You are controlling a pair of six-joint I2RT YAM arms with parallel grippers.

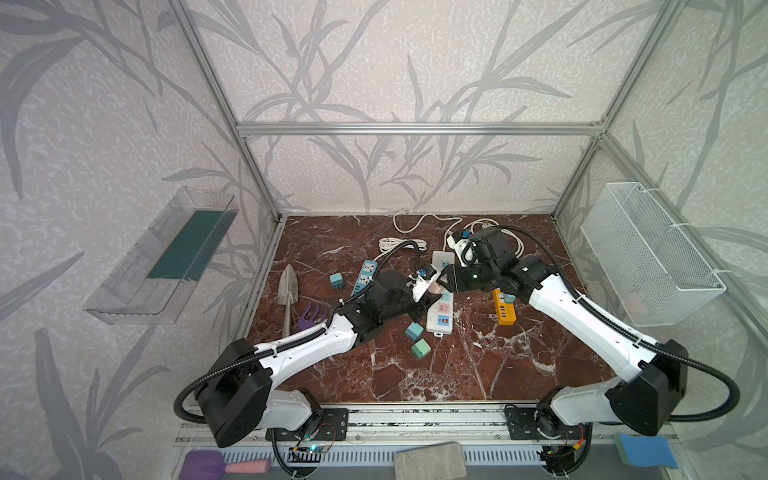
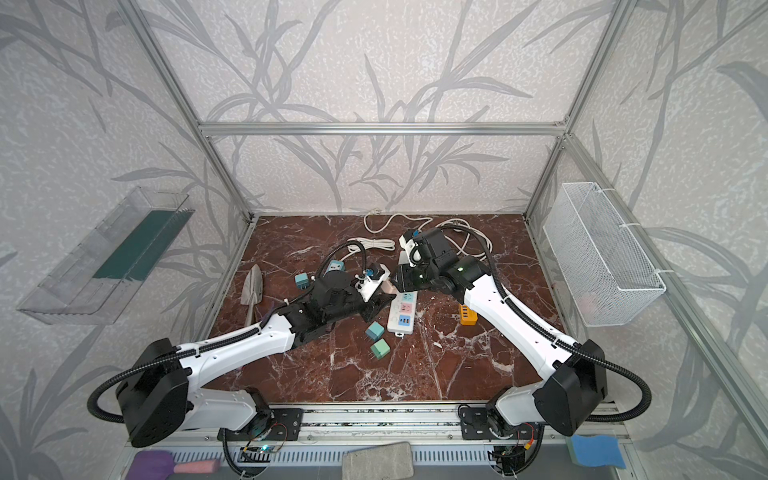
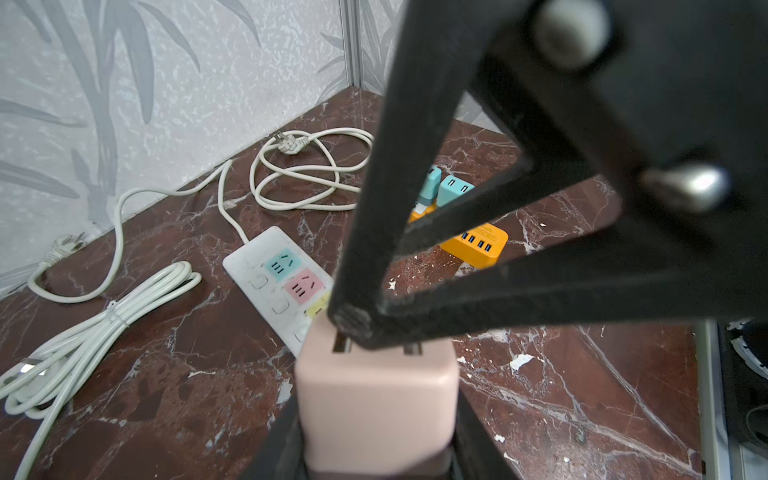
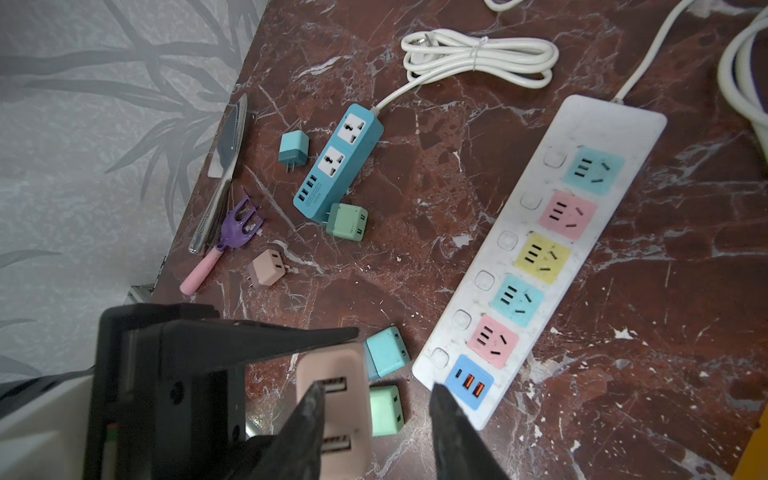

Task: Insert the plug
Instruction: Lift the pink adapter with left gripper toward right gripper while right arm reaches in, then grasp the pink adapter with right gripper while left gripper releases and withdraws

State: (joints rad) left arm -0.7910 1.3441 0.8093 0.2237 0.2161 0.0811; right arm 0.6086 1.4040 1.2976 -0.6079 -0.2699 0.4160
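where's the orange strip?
Orange strip: in both top views right of centre, right of the white strip, partly under the right arm, two teal plugs in it.

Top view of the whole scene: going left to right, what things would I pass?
Clear wall tray, metal trowel, purple rake, teal plug, blue power strip, white power strip, orange power strip, wire basket.

Left end effector [image 3: 376, 432] clamped; right end effector [image 4: 376, 415] parted.
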